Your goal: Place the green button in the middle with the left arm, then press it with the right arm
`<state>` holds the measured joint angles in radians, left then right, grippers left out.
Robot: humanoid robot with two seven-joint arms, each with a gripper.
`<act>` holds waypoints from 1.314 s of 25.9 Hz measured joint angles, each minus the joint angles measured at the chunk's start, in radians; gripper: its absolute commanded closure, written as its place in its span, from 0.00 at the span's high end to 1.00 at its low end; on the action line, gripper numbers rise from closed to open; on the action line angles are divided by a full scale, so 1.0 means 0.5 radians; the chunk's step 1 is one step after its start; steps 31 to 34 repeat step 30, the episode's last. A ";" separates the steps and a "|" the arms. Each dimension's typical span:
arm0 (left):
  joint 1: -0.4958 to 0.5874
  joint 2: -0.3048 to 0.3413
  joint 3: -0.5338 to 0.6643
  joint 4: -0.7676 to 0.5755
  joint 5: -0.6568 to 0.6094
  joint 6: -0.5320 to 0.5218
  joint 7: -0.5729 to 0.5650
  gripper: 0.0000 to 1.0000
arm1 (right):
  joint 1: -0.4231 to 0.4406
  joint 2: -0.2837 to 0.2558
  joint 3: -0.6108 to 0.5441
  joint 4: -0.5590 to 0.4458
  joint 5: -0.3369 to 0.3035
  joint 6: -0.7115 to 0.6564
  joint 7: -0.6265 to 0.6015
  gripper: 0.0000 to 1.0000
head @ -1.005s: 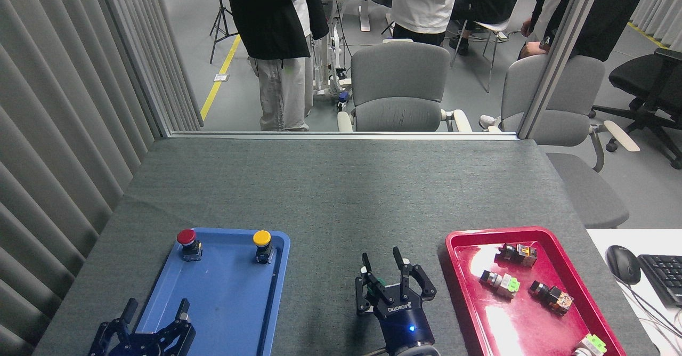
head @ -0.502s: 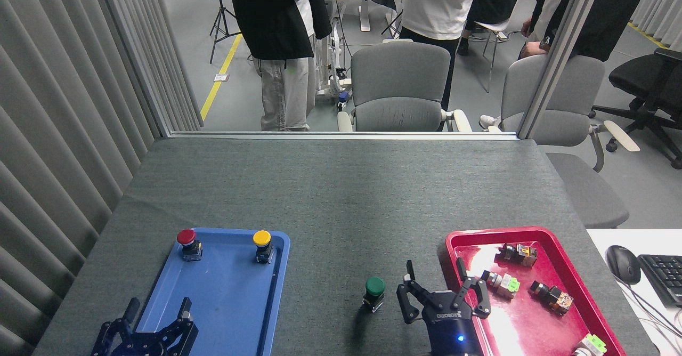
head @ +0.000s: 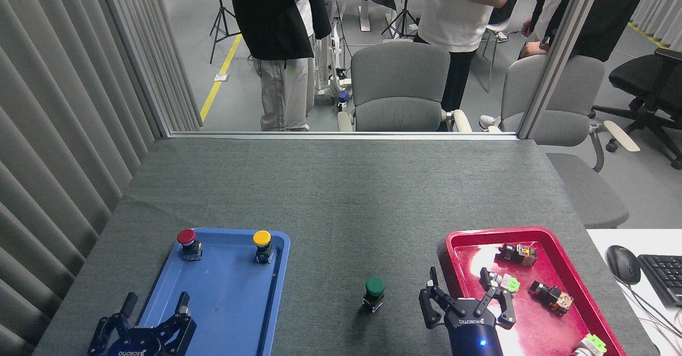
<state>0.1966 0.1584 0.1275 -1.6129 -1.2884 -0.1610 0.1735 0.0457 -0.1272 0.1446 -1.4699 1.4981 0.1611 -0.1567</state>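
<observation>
Since a second ago, when it stood over the spot where the green button now sits: the right gripper (head: 465,297) has swung off toward the red tray (head: 453,239) and now hangs over that tray's near-left edge, fingers spread, holding nothing.
Meaning for the task: the press looks done, or at least given up, since the hand is clear of the cap; nothing shows whether the switch latched.
Green button (head: 374,293): upright on the bare cloth between the two trays, close to the tabletop's near edge, well apart from both trays and unmoved over the last half second.
Left gripper (head: 154,313): parked at the near-left corner of the blue tray (head: 279,270), fingers spread and empty, unchanged across the frames.
Button build: smooth domed dark green cap, faintly glossy, on a squat black-and-silver switch body.
Tabletop (head: 341,185): dark grey felt-like cloth, matte and slightly fuzzy.
Blue tray: smooth moulded plastic with a raised rounded rim; a red-capped button (head: 187,243) and a yellow-capped button (head: 262,245) stand along its far edge.
Red tray: glossy, throwing a bright glare; small blocky switch parts (head: 551,297) lie loose in it.
Grippers: black, jointed, hard-edged fingers; white lettering on the palm.
</observation>
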 measured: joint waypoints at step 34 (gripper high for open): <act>-0.001 -0.012 -0.012 0.006 0.028 0.015 -0.004 1.00 | 0.051 0.003 -0.031 -0.058 0.002 -0.025 0.026 0.99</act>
